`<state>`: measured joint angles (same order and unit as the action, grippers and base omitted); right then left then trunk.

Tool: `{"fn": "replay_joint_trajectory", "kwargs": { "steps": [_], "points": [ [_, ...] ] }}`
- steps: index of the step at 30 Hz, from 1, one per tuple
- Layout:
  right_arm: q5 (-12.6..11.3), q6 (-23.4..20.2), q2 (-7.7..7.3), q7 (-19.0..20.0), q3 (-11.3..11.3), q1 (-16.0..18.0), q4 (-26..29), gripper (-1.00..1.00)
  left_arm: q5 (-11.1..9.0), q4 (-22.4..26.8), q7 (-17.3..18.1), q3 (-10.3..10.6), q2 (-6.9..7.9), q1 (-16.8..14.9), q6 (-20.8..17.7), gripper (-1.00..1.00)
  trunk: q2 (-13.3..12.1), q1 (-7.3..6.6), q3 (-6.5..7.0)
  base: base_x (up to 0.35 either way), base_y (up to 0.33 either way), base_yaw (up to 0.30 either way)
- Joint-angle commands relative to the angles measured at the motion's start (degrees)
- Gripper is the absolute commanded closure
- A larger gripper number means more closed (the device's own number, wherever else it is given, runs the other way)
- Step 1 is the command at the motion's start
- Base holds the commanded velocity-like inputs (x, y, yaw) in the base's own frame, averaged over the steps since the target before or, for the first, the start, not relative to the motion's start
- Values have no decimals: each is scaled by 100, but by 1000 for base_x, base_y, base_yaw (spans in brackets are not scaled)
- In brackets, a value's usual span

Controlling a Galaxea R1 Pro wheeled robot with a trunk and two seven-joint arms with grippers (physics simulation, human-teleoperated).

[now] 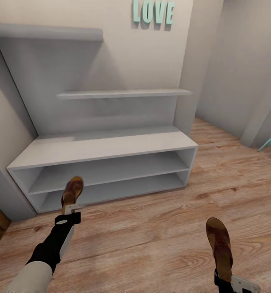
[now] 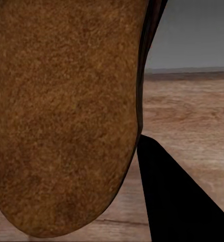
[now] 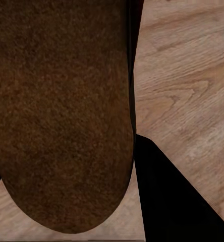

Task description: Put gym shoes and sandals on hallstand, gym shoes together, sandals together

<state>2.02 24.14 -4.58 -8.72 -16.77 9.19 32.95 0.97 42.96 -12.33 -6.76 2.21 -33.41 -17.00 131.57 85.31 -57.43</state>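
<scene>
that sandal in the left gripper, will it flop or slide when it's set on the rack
Probably stiff enough: the sandal sticks out straight from the left gripper without drooping. It looks slim and flat, so it likely won't tip or roll on the hallstand. The grainy footbed suggests little sliding, though the sole isn't visible.

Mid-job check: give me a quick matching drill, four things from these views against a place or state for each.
1. left sandal
2. right sandal
3. rack
4. LOVE letters

a. on the wall
b. held before the rack's lower tiers
c. shelves bare
d. held over the floor, far from the rack

Pairs: 1-b, 2-d, 3-c, 4-a
</scene>
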Motion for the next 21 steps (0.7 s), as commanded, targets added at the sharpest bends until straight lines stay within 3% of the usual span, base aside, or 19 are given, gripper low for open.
{"fn": "replay_joint_trajectory", "kwargs": {
  "steps": [1,4,8,21],
  "points": [
    [-1,-160,-3,42,-7,3,111,100,22,10,-29,1,4,-17,-40,100,44,21,-32,0,0,0],
    [0,-474,-6,417,-20,3,322,100,25,10,-68,0,10,-34,-40,100,164,87,-113,0,0,0],
    [7,-567,-14,672,-27,3,387,100,26,13,-84,5,11,-41,-40,100,324,175,-221,0,0,0],
    [23,-588,-17,747,-32,3,413,100,34,17,-112,0,14,-44,-32,100,846,461,-508,0,0,0]
  ]
}}
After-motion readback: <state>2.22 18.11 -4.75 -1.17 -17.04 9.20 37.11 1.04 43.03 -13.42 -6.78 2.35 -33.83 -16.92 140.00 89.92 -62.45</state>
